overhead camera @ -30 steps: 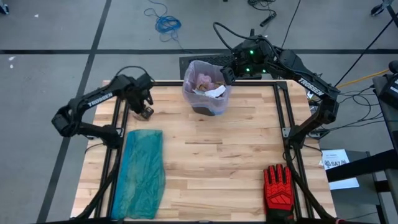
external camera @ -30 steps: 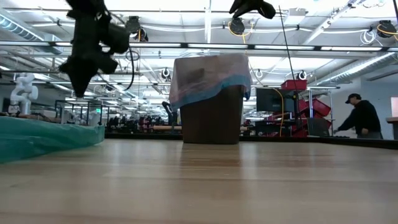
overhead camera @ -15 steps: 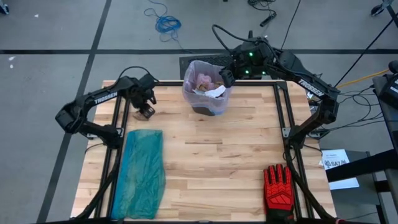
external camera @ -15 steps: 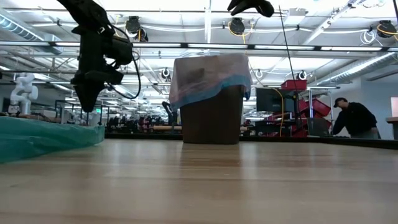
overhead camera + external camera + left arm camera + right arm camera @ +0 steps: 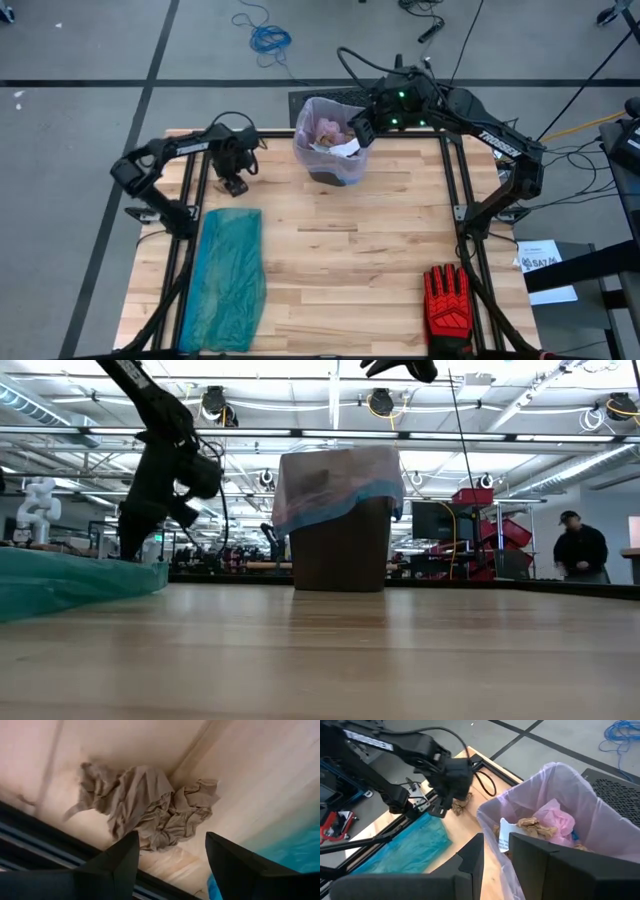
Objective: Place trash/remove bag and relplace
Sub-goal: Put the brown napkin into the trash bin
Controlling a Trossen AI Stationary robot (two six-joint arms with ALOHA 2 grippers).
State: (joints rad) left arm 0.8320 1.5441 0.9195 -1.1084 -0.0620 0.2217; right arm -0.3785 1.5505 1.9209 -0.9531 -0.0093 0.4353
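A crumpled brown paper wad of trash (image 5: pixel 150 812) lies on the table by its far left edge. My left gripper (image 5: pixel 172 837) hangs open just above it, fingers pointing down with the wad showing between them; I see no touch. The pinkish bag (image 5: pixel 312 118) with its blue rim lines a dark bin (image 5: pixel 340 550) at the far edge and holds more trash (image 5: pixel 535 826), brown wads and a white scrap. My right gripper (image 5: pixel 496 845) hovers above the bin's right rim, narrowly open with nothing between its fingers.
A teal-green plastic bag (image 5: pixel 228 280) lies flat along the table's left side. A red-and-black glove (image 5: pixel 447 305) rests at the near right corner. Black frame rails (image 5: pixel 455 180) run along both sides. A person (image 5: pixel 580 550) stands far behind the table.
My left gripper has come down toward the table over the brown wad, shifted a little toward the bin, and opened from shut. The wad has stayed where it was.
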